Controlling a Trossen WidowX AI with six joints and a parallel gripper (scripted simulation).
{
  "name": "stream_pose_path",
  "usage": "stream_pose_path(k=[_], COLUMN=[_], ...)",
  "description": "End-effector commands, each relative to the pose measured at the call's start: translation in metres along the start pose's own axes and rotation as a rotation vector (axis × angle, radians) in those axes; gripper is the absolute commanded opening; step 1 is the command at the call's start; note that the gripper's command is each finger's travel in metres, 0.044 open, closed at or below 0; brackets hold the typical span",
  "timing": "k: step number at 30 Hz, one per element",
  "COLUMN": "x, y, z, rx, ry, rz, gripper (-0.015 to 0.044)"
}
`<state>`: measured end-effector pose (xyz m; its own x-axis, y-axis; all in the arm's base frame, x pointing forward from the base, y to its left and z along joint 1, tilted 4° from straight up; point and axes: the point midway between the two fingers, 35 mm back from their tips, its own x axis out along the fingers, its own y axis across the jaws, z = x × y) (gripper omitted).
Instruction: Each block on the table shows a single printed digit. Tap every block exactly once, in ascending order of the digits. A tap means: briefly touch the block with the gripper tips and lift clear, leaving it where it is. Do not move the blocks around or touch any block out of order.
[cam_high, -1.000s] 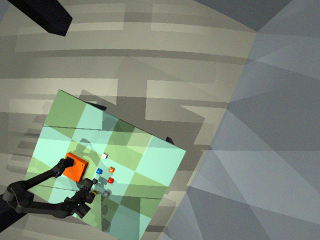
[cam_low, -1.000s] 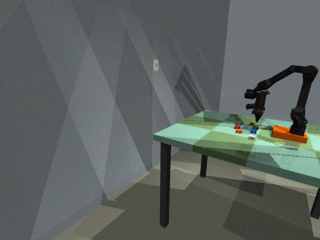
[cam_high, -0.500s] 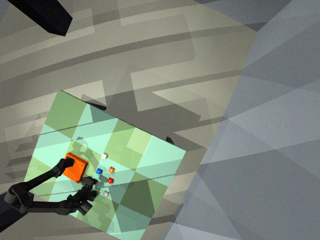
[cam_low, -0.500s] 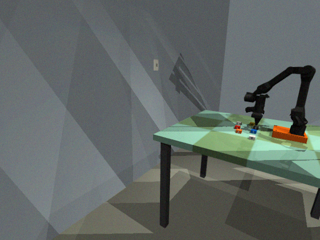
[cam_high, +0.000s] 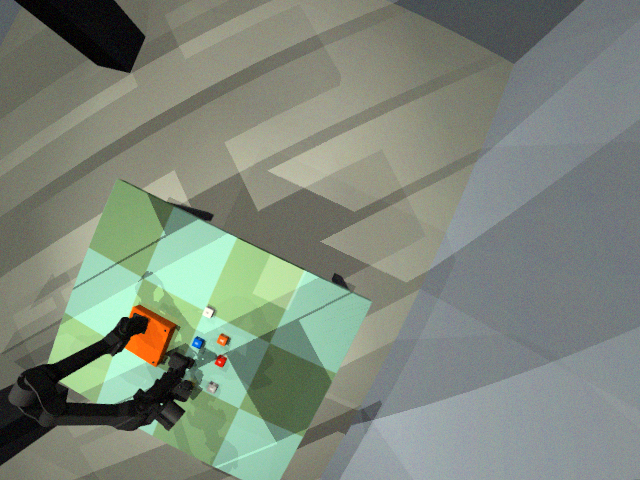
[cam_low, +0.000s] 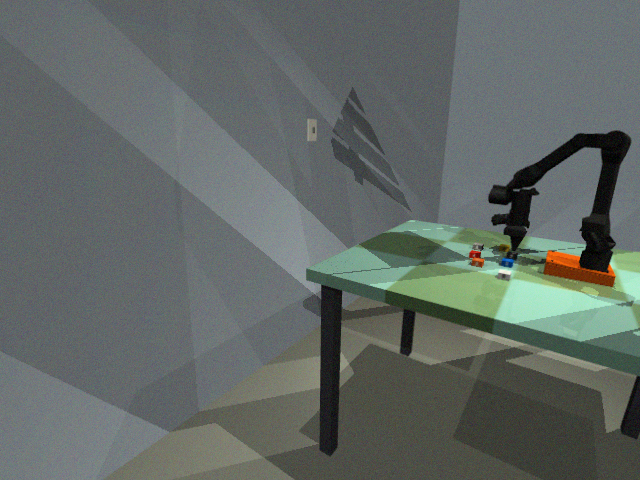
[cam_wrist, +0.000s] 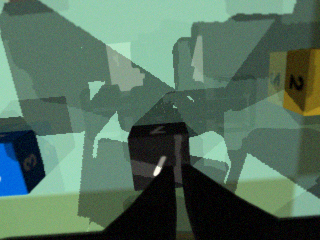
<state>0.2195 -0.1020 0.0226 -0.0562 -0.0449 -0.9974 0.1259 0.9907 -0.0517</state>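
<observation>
My gripper (cam_wrist: 177, 173) (cam_low: 514, 245) is shut with nothing between the fingers. Its tips hang just over a black block (cam_wrist: 157, 150) (cam_low: 511, 255) whose digit I cannot read. A blue block (cam_wrist: 15, 162) (cam_high: 197, 342) (cam_low: 507, 262) marked 3 lies to the left in the wrist view. A yellow block (cam_wrist: 301, 82) marked 2 lies at the upper right there. A white block (cam_high: 208, 311) (cam_low: 504, 274), an orange block (cam_high: 222, 339) (cam_low: 477, 262), a red block (cam_high: 220, 360) (cam_low: 474, 254) and a grey block (cam_high: 211, 386) (cam_low: 477, 246) stand on the table (cam_high: 289, 372) (cam_low: 413, 279). In the top view the arm hides the black and yellow blocks.
The arm's orange base (cam_high: 151, 334) (cam_low: 578, 268) stands on the table close to the blocks. The blocks form a tight cluster, a block-width or two apart. The table's near edge runs along the front in the exterior view.
</observation>
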Motion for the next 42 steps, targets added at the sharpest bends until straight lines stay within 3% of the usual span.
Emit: stream_pose_path(k=[1, 5, 10, 12, 21, 33, 40, 42], x=[-0.018, -0.026, -0.090, -0.099, -0.100, -0.101, -0.098, -0.077], y=[-0.001, -0.001, -0.001, 0.000, 0.013, 0.160, 0.166, 0.167], z=[0.002, 0.003, 0.002, 0.001, 0.013, 0.075, 0.076, 0.078], rx=[0.001, 0.001, 0.001, 0.001, -0.002, -0.001, 0.000, 0.000], ry=[-0.012, -0.013, -0.013, -0.013, -0.014, -0.018, -0.018, -0.018], rz=[-0.005, -0.005, -0.004, -0.004, -0.005, 0.009, 0.010, 0.010], gripper=[0.0020, 0.0020, 0.0020, 0.0020, 0.0020, 0.0020, 0.0020, 0.0020])
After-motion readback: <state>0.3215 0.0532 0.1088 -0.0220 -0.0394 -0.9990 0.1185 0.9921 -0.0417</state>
